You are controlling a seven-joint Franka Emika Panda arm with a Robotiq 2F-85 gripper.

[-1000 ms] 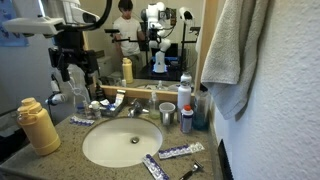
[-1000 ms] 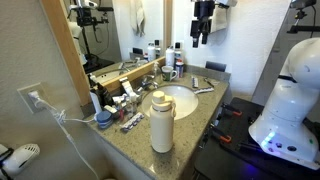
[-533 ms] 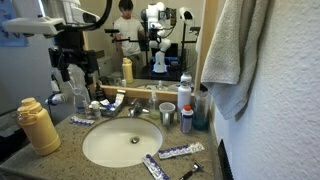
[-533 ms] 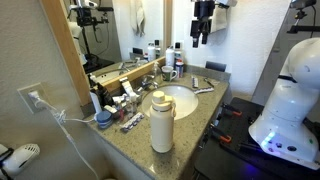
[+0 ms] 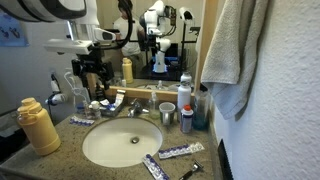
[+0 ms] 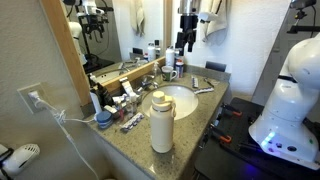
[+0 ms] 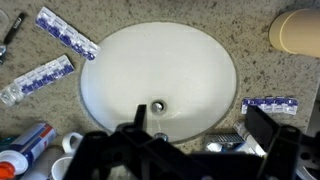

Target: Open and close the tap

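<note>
Clutter crowds the speckled granite counter (image 5: 65, 165) around an oval white basin (image 5: 110, 148). At the back rim of the basin, in front of the mirror (image 5: 150, 40), stands the small chrome tap (image 5: 135, 108), its short spout reaching over the bowl. The black Robotiq gripper (image 5: 90, 88) hangs in the air above the back of the counter, off to one side of the tap and clear of it. In the wrist view its two dark fingers (image 7: 262, 125) stand spread wide at the lower edge of the picture with nothing pinched between them, and the basin and its drain (image 7: 157, 105) lie beyond. A bit of shiny metal shows low between the fingers, too hidden to name. A squat yellow bottle (image 5: 38, 127) stands at the front corner of the counter, well apart from the tap. On the tap's other side are a white mug (image 5: 166, 115), a grey spray bottle (image 5: 187, 118) and, behind them, a tall white bottle (image 5: 184, 93). Blue-and-white packets (image 5: 180, 152) lie at the front rim of the basin, with a razor (image 5: 190, 171) just beside them. A grey towel (image 5: 235, 50) hangs on the wall next to the mirror. In an exterior view the gripper (image 6: 183, 42) hangs over the far end of the counter, and a rounded white machine base (image 6: 290, 100) stands on a black stand beside it.
</note>
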